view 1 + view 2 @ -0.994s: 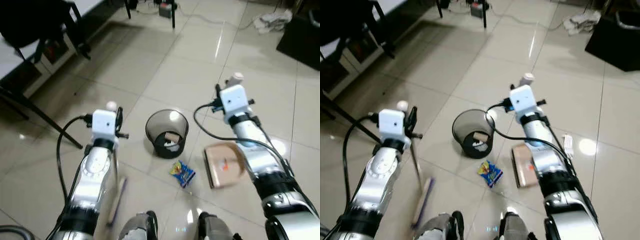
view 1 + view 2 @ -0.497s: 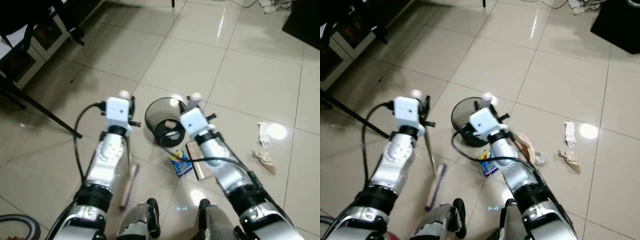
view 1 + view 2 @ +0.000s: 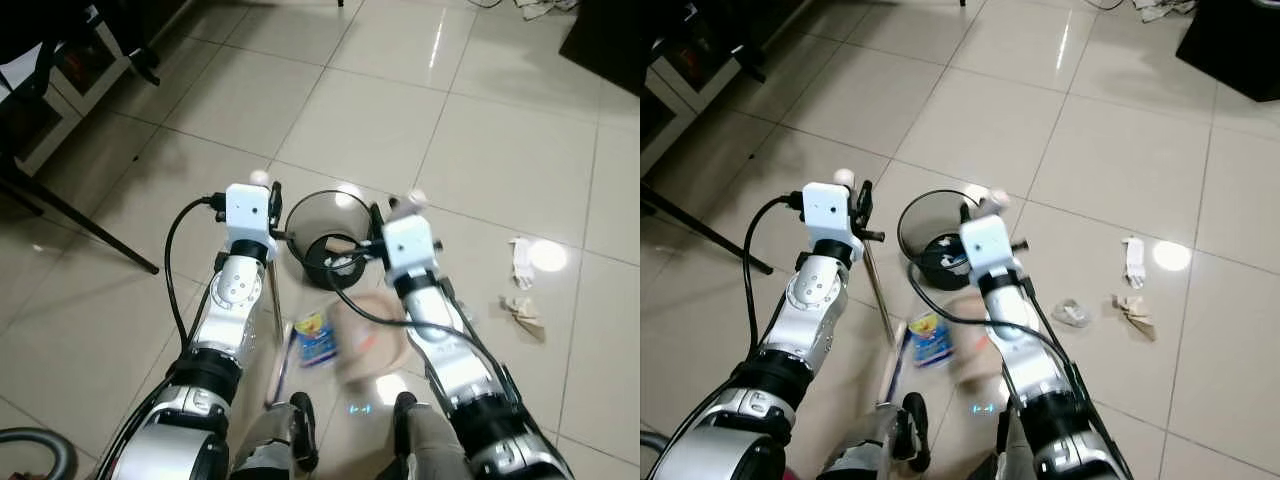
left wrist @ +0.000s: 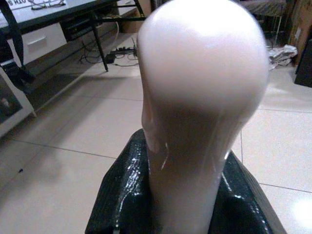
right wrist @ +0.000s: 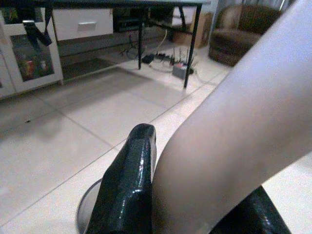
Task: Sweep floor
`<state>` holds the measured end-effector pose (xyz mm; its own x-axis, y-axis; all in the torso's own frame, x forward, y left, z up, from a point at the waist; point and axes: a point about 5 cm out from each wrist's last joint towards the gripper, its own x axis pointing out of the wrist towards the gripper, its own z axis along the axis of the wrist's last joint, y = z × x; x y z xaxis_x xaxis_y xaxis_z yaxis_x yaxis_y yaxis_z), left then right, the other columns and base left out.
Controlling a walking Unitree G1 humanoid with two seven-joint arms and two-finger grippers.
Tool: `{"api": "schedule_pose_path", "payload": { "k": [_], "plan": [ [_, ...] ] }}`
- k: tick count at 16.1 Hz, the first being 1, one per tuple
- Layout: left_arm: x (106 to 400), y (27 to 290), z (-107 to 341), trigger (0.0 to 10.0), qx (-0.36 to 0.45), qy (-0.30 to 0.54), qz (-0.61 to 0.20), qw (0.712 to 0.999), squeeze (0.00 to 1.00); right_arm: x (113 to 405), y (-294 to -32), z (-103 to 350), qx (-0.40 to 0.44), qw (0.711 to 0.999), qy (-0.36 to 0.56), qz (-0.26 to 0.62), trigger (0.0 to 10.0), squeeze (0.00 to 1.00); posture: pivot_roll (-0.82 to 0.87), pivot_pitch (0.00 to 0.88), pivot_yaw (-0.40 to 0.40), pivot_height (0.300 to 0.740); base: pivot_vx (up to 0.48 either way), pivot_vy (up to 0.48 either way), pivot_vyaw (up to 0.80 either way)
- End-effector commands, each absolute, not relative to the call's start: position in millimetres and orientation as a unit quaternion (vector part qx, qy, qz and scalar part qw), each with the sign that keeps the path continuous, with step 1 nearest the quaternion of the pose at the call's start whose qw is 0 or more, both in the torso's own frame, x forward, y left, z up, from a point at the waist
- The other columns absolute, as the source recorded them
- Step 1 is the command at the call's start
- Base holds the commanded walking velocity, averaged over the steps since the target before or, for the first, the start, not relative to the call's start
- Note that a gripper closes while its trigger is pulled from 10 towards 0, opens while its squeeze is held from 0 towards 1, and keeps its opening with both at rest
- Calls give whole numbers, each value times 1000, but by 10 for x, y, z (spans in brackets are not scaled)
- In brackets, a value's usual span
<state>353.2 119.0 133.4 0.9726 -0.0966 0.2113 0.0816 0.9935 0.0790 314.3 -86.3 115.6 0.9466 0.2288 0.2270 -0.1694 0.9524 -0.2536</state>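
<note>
Gripping the pale plastic broom handle (image 4: 195, 122) with clenched black fingers, the left gripper (image 3: 862, 210) is holding the broom beside the dark round mesh waste bin (image 3: 325, 235). The right gripper (image 3: 975, 205) is grasping the handle of the beige plastic dustpan (image 3: 370, 335), blurred on the tiled floor (image 3: 480, 150). The colourful snack wrapper (image 3: 315, 338) is lying between broom and dustpan, so the next move probably calls for brushing it into the pan.

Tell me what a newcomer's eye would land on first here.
The two silver arms, side by side: the left gripper clamps a broom handle, the right gripper a dustpan handle. Just ahead stands a dark mesh wastebasket; a bright snack wrapper lies beside the dustpan, and crumpled scraps lie farther right.
</note>
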Motion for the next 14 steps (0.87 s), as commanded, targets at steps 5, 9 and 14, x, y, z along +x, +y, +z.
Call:
{"api": "schedule_pose_path", "payload": {
  "k": [5,9,14],
  "plan": [
    [3540,1373,1242,10000,46,-93,-20,994,0,3118,-1277,1263,-149,977,-128,76,10000,0,-21,304,144,740,0,0,0],
    [3558,1386,1249,10000,47,-94,-18,994,0,3141,-1388,1506,-141,975,-154,75,10000,0,-29,296,144,740,0,0,0],
    [3581,1354,1251,10000,44,-93,-20,995,0,3136,-1377,1702,-87,978,-168,86,10000,0,-34,288,146,740,0,0,0]
  ]
}}
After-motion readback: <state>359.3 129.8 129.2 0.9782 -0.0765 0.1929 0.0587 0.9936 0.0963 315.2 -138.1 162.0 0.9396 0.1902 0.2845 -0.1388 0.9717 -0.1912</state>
